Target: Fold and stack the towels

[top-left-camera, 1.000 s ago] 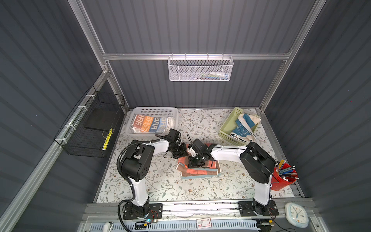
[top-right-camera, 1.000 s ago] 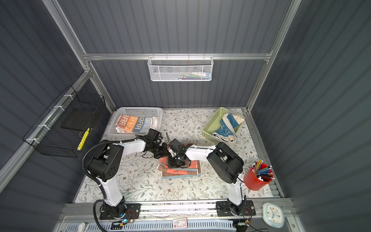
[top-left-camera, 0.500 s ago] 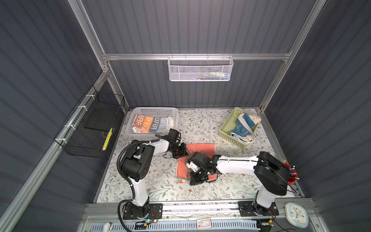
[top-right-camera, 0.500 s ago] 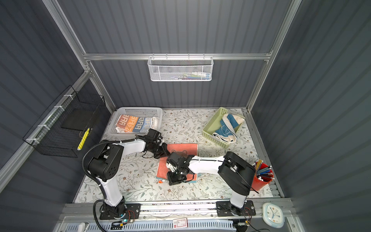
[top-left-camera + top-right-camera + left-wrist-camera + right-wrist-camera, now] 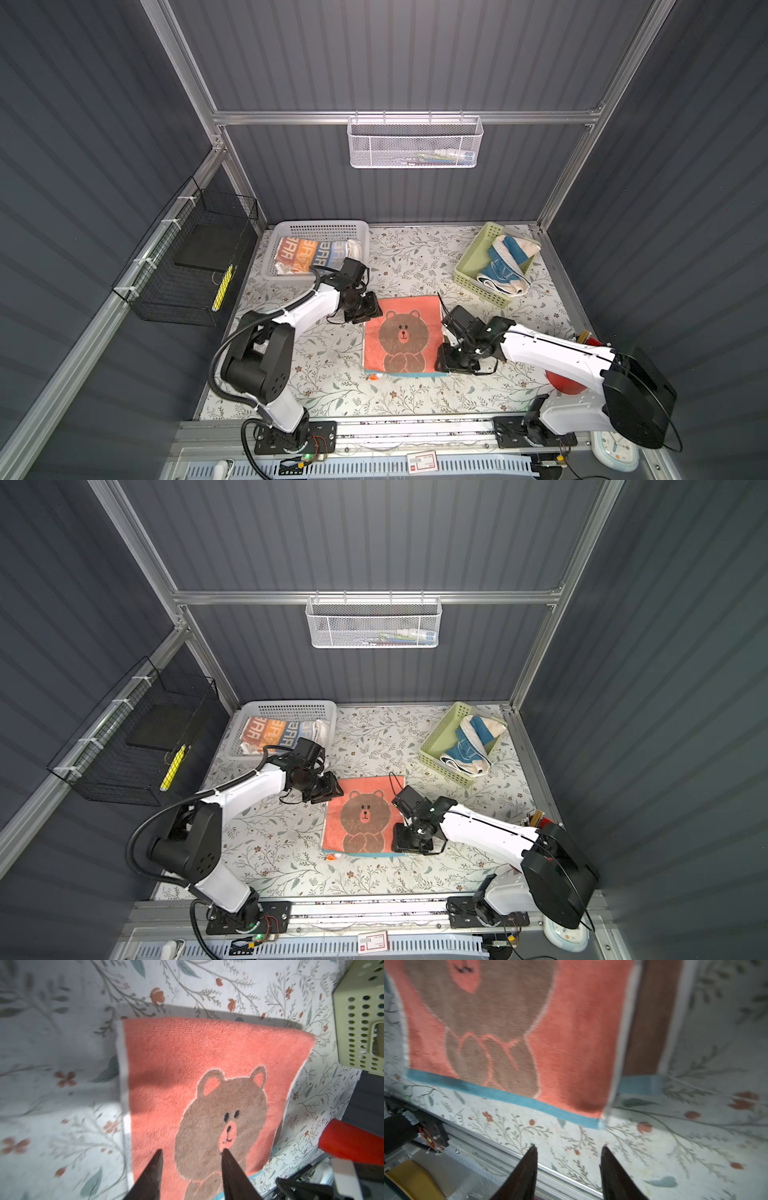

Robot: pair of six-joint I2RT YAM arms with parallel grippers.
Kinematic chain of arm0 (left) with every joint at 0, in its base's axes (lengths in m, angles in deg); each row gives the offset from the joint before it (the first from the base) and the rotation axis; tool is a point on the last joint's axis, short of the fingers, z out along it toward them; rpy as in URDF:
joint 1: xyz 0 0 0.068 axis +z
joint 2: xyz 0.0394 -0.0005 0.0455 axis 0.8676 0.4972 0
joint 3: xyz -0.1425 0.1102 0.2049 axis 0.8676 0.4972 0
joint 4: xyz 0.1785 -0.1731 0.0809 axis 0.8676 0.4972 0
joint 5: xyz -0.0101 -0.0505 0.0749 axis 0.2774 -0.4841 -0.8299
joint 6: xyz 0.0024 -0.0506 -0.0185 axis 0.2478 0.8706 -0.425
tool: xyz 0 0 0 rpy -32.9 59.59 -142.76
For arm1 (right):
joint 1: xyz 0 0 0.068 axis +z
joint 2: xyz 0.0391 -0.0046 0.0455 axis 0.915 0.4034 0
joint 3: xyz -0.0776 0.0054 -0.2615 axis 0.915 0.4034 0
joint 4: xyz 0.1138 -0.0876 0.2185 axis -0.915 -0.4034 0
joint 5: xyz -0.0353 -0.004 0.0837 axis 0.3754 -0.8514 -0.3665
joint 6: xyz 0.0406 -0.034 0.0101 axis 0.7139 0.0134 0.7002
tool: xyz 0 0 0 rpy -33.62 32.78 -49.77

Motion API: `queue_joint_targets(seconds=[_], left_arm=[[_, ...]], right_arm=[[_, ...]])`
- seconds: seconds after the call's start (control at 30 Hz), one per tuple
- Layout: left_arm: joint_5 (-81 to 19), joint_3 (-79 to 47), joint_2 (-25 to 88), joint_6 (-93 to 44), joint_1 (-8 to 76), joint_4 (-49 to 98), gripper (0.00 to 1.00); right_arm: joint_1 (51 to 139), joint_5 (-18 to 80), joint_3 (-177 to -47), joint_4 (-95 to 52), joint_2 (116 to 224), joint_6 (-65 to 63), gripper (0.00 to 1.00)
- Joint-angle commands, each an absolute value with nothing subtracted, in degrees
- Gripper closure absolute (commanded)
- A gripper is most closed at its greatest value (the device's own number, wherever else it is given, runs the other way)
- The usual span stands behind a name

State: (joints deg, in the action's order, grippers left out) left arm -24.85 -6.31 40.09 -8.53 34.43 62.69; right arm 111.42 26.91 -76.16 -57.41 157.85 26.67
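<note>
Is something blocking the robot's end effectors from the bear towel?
No, nothing visible does. The left end effector is open right over the bear towel. The right end effector is open beside its blue-edged corner, with only bare flowery table cover between.

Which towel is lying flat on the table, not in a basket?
The coral bear towel, folded. The lettered towel sits in the white basket, the blue-and-cream one in the green basket.

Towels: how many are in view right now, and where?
4. Coral-orange bear-print terry towel on the table centre; orange-blue lettered towel and a white cloth beside it in the white plastic basket; cream-and-blue towel in the green basket. Others may lie hidden underneath.
</note>
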Motion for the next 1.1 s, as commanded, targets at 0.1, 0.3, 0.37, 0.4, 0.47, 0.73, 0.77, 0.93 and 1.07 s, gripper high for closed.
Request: queue_joint_targets(seconds=[0.1, 0.3, 0.37, 0.4, 0.47, 0.73, 0.77, 0.93, 1.07], left_arm=[[-30.96, 0.75, 30.03, -8.46, 34.74, 74.33, 0.51], [-25.43, 10.56, 22.09, -4.44, 34.71, 75.17, 0.49], [-22.32, 13.5, 21.61, -3.68, 34.7, 74.64, 0.48], [-21.93, 14.69, 21.37, -3.22, 34.71, 74.28, 0.47], [-18.45, 16.38, 20.47, -2.29, 34.73, 73.0, 0.47], [-12.1, 22.04, 20.32, 4.12, 34.7, 62.84, 0.48], [-12.0, 22.47, 20.75, 4.54, 34.65, 61.84, 0.49], [-9.54, 24.2, 22.37, 6.45, 34.62, 56.08, 0.66], [-7.62, 22.84, 22.55, 6.87, 34.68, 54.91, 0.94]], right_arm=[[109.72, 26.61, -73.86, -56.96, 157.73, 27.69, 0.48], [109.79, 24.67, -74.64, -52.56, 162.6, 26.61, 0.47], [109.71, 24.71, -75.43, -51.9, 164.7, 25.52, 0.47], [109.71, 24.84, -76.01, -52.01, 165.75, 24.92, 0.47], [109.74, 24.68, -76.95, -51.98, 167.59, 24.09, 0.52], [109.82, 24.64, -77.67, -52.17, 168.21, 23.36, 0.75], [109.8, 24.59, -77.62, -52.22, 168.07, 23.4, 0.77], [109.85, 25.56, -78.34, -54.17, 166.51, 23.25, 0.85], [109.8, 29.41, -80.81, -57.61, 162.78, 23.02, 0.88]])
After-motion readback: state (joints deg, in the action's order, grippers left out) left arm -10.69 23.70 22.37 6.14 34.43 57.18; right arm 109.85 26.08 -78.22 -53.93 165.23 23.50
